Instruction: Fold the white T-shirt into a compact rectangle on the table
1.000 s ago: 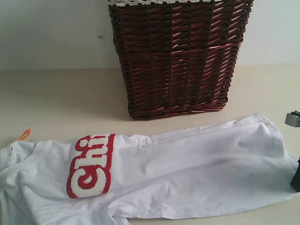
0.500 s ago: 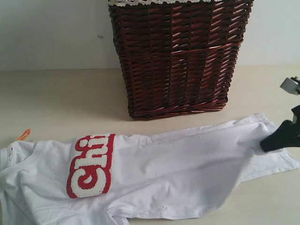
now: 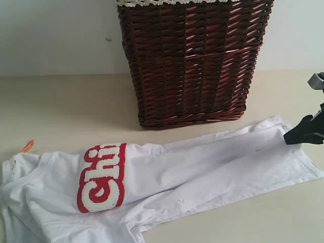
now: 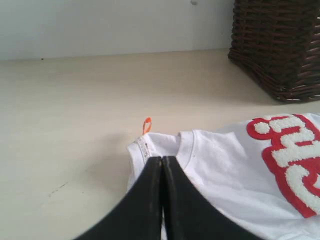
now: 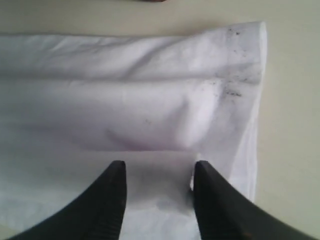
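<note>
T-shirt (image 3: 212, 162), white with fluffy red-edged lettering (image 3: 103, 177) on the chest, lies stretched across the pale table (image 3: 61, 101), neck to the left and hem to the right. Its near side is folded over lengthwise, so the cloth forms a long band with soft creases. A small orange neck tag (image 3: 26, 147) pokes out at the collar. A dark brown wicker basket (image 3: 192, 61) with a pale trim (image 3: 172, 2) at its top stands just behind the middle of the shirt, with a narrow strip of bare table between them. It blocks the space beyond the far edge. A plain pale wall (image 3: 50, 35) rises behind the table.

The left gripper (image 4: 161, 162) hangs well above the table, clear of the collar, with its black fingers pressed together. No cloth is pinched between them. The right gripper (image 5: 157, 172) is over the hem end with its fingers spread apart and nothing between them, only flat cloth beneath. That hem corner carries a scatter of small dark specks (image 5: 232, 82).
</note>
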Motion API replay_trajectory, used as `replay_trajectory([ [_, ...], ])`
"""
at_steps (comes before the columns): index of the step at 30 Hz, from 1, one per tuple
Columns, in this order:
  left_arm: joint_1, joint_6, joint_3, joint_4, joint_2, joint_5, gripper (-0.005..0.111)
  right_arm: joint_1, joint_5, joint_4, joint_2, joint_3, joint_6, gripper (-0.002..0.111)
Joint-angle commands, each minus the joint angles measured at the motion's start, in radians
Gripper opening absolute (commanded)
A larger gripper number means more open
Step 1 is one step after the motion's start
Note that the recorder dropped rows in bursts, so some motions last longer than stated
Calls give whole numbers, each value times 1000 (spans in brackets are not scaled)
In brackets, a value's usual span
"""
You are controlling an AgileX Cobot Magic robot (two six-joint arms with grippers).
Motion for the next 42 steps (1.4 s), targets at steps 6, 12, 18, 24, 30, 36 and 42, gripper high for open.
replay_trajectory([
  [6,-5,2,0,-4,-6,-2,0,-1,173,-236,-148,0,70,43],
  [12,-5,2,0,-4,-6,-2,0,-1,150,-500,-81,0,147,43],
  [18,-5,2,0,-4,-6,-2,0,-1,38,-391,-3,0,141,40],
  [24,-5,2,0,-4,-6,-2,0,-1,24,-345,90,0,92,21],
  [30,-5,2,0,-4,-6,-2,0,-1,296,-591,82,0,131,0],
  [36,-5,2,0,-4,-6,-2,0,-1,374,-615,5,0,120,4],
  [42,-5,2,0,-4,-6,-2,0,-1,392,-615,-188,0,75,34],
])
